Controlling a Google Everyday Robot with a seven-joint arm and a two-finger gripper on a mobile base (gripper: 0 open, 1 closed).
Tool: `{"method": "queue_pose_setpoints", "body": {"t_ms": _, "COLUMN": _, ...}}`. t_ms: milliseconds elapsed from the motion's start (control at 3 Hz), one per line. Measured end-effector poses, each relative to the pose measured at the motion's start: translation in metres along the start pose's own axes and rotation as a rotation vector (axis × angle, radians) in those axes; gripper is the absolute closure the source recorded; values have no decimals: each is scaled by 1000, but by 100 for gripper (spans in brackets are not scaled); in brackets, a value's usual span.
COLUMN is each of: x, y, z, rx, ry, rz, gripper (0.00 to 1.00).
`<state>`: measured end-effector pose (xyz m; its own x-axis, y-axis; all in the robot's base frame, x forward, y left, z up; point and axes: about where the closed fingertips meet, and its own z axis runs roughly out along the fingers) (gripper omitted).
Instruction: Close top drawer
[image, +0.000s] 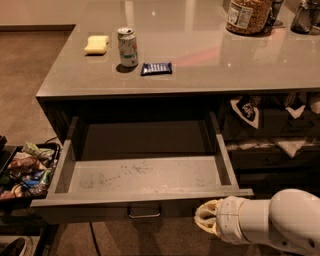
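The top drawer (145, 172) is pulled far out from under the grey counter (200, 55). Its pale scuffed floor is bare. Its dark-grey front faces me at the bottom, with a small metal bail handle (144, 212) in the middle. My gripper (206, 219) is at the bottom right, pale and pointing left, just in front of the right part of the drawer front, below its right corner. The white arm (270, 222) runs off to the right.
On the counter stand a yellow sponge (96, 44), a soda can (128, 46), a blue snack bar (156, 68) and a jar (246, 16). Narrower drawers with white pennants (245, 111) are at right. A tray of snack packets (27, 170) sits at left.
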<state>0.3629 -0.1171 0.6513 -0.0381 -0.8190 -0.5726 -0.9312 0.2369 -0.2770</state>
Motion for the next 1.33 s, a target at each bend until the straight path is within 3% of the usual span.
{"method": "queue_pose_setpoints", "body": {"t_ms": 333, "x": 0, "y": 0, "z": 0, "rx": 0, "ry": 0, "rz": 0, "gripper": 100}}
{"method": "queue_pose_setpoints", "body": {"t_ms": 667, "x": 8, "y": 8, "z": 14, "rx": 44, "ry": -4, "rz": 5, "gripper": 100}}
{"method": "queue_pose_setpoints", "body": {"t_ms": 1000, "x": 22, "y": 12, "z": 41, "rx": 129, "ry": -23, "rz": -13, "gripper": 100}}
{"method": "queue_pose_setpoints", "body": {"t_ms": 1333, "x": 27, "y": 1, "z": 61, "rx": 203, "ry": -29, "rz": -42, "gripper": 100}}
